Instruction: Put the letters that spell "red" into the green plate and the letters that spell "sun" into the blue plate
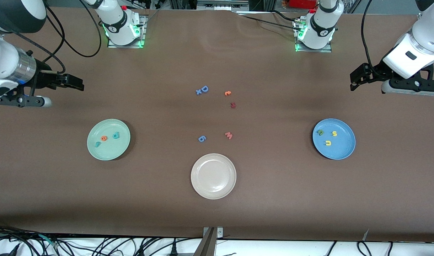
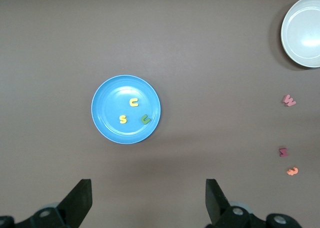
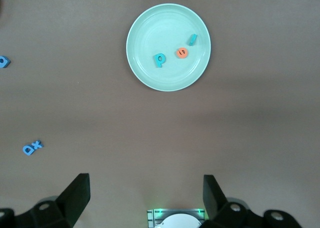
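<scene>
The green plate (image 1: 110, 153) lies toward the right arm's end of the table and holds a teal "r" (image 1: 98, 144), an orange "e" (image 1: 103, 138) and a teal "d" (image 1: 116, 135). The blue plate (image 1: 342, 151) lies toward the left arm's end with a green "n" (image 1: 320, 132), a yellow "s" (image 1: 334, 133) and a yellow "u" (image 1: 328, 143) in it. My right gripper (image 1: 76, 83) hangs open and empty above bare table; its wrist view looks down on the green plate (image 3: 160, 32). My left gripper (image 1: 355, 80) is also open and empty, with the blue plate (image 2: 112, 100) below it.
A cream-white plate (image 1: 213, 193) sits nearest the front camera at mid-table. Loose letters lie farther back: a blue "D" (image 1: 204, 89), an orange letter (image 1: 227, 93), a dark red letter (image 1: 232, 105), a pink "w" (image 1: 229, 135) and a blue "6" (image 1: 202, 138).
</scene>
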